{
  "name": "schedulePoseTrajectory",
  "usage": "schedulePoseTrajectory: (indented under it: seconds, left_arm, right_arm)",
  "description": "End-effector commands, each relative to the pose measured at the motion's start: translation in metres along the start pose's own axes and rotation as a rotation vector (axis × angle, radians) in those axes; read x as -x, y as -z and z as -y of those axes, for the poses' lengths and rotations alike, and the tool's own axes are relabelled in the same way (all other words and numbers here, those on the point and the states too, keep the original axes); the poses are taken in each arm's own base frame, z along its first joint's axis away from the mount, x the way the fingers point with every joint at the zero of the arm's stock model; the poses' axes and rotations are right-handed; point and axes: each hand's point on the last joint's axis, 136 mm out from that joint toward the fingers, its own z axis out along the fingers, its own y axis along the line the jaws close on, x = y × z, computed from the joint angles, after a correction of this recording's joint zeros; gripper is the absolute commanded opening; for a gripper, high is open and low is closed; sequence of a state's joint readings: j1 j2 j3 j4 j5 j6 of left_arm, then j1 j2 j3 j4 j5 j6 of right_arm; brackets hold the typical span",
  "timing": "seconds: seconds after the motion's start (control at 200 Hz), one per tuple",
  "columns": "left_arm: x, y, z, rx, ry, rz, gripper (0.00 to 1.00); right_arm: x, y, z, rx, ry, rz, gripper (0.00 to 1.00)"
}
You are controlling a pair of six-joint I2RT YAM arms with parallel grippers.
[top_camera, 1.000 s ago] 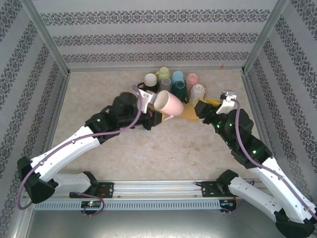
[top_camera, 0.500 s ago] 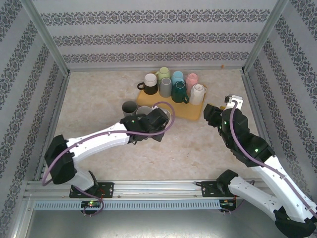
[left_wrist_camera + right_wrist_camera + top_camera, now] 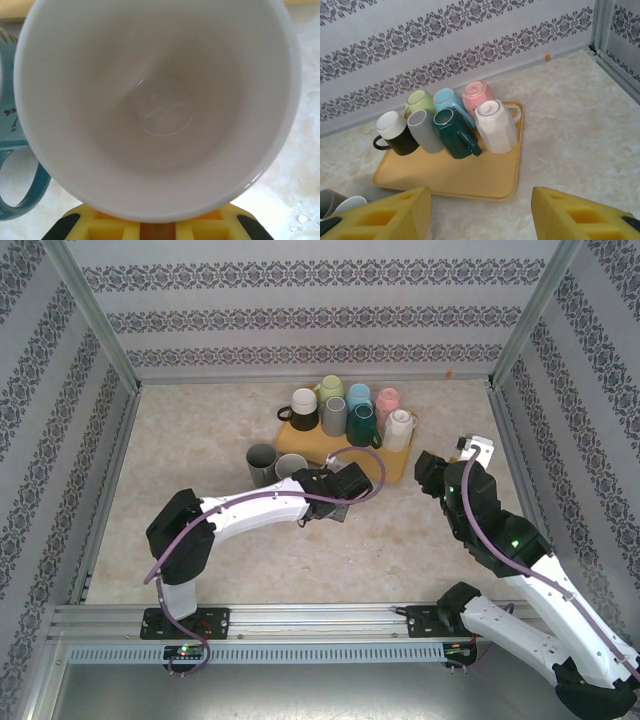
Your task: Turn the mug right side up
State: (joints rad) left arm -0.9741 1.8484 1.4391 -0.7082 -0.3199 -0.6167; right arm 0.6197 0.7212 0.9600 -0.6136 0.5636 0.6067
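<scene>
top view
left gripper [image 3: 340, 486]: middle of frame, at the tray's [image 3: 392, 466] front edge, arm stretched far out
grey mugs [image 3: 263, 462]: on the table [image 3: 200, 440], just left of that gripper
right gripper [image 3: 432, 470]: right of centre, near the tray's right corner
risk: both arms are near the same tray. If the right one moves in during set-down, they clash
risk: left arm's cable loops over the tray's front, could snag a mug there when the arm pulls back

left wrist view
mug [image 3: 160, 105]: mouth faces the camera, so I judge it about upright. Can't tell if the base is down
left gripper [image 3: 157, 231]: closed and holding the mug at the bottom of frame. Grip point is hidden under the rim
blue mug [image 3: 6, 130]: left edge, just beside the held mug, can't tell if touching
risk: letting go before the base lands means a drop or a topple
risk: grip sits on one side only, so the mug may swing or slip as the wrist levels
risk: any drift toward frame left knocks the blue mug
risk: a base half on the tray lip would tip on release

right wrist view
right gripper [image 3: 480, 210]: open, nothing between the fingers
tray [image 3: 470, 175]: mid frame, seven mugs crowded at its back, front part bare
risk: it is aimed at the tray, so a forward move would shove the tray under the left arm's set-down
</scene>
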Motion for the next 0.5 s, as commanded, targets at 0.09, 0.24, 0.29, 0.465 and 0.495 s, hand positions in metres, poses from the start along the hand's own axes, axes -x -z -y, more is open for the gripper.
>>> schedulePoseTrajectory:
  seconds: [0.09,0.24,0.29,0.465,0.495]
  left_arm:
    - [0.020,0.005,-0.010,0.045,0.081,0.071,0.00]
    - [0.017,-0.003,-0.012,0.049,0.102,0.057,0.00]
    - [0.017,-0.004,-0.014,0.056,0.106,0.056,0.00]
    - [0.014,-0.011,-0.017,0.067,0.118,0.047,0.00]
    - [0.013,-0.012,-0.017,0.070,0.117,0.045,0.01]
  right_arm:
    - [-0.011,-0.006,0.003,-0.015,-0.011,-0.012,0.56]
    - [-0.017,-0.009,0.004,-0.016,-0.007,-0.024,0.56]
    - [-0.018,-0.009,0.003,-0.008,-0.008,-0.028,0.56]
    - [-0.025,-0.012,0.001,0.003,-0.021,-0.046,0.56]
    - [-0.027,-0.012,0.001,0.006,-0.021,-0.049,0.57]
